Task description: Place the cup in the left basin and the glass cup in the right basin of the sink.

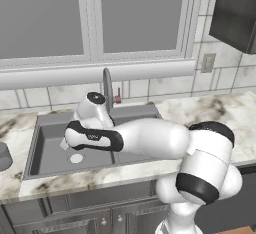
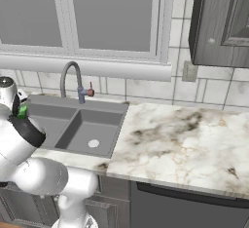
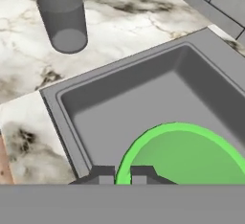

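Green cup [image 3: 186, 153] sits pinched at its rim by the gripper [image 3: 122, 174], over the left basin [image 3: 119, 108]. One glass cup [image 3: 63, 21] stands on the counter [image 3: 28, 70] beside the sink [image 1: 45, 123]; two basins.

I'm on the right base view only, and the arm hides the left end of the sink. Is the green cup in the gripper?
Observer: Yes. In the hand view the gripper is shut on the rim of the cup, above the left basin.
Operator: Where is the glass cup?
Observer: Upright on the counter beside the left basin, outside the sink: the glass cup.
Operator: Is anything lying in that basin?
Observer: The left base view shows its bare floor around the drain; the arm covers the rest.
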Available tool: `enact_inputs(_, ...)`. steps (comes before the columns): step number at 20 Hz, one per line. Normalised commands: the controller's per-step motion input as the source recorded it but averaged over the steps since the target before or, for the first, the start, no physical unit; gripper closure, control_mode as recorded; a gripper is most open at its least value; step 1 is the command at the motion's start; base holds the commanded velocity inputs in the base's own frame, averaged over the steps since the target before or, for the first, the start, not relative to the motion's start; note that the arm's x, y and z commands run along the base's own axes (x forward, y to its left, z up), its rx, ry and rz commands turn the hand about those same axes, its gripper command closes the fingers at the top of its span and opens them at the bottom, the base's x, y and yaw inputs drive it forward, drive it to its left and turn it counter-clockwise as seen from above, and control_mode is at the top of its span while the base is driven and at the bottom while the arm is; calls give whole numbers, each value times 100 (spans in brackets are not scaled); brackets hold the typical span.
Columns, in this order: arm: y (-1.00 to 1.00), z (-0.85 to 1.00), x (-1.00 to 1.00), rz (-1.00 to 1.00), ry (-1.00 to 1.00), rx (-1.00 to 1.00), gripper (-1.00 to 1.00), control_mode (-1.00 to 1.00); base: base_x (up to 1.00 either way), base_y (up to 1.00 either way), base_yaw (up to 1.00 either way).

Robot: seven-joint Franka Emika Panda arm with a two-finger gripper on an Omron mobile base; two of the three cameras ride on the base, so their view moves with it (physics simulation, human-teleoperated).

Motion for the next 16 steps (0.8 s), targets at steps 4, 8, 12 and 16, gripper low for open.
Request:
enact_inputs(4, 22, -28, 36, 2, 0, -7, 100, -100, 0, 0, 0)
enact_inputs(8, 25, -25, 34, 3, 0, -4, 100, -100, 0, 0, 0)
enact_inputs(12, 22, -24, 32, 4, 0, -2, 100, -100, 0, 0, 0)
enact_inputs(16, 23, -22, 32, 5, 0, 0, 100, -100, 0, 0, 0)
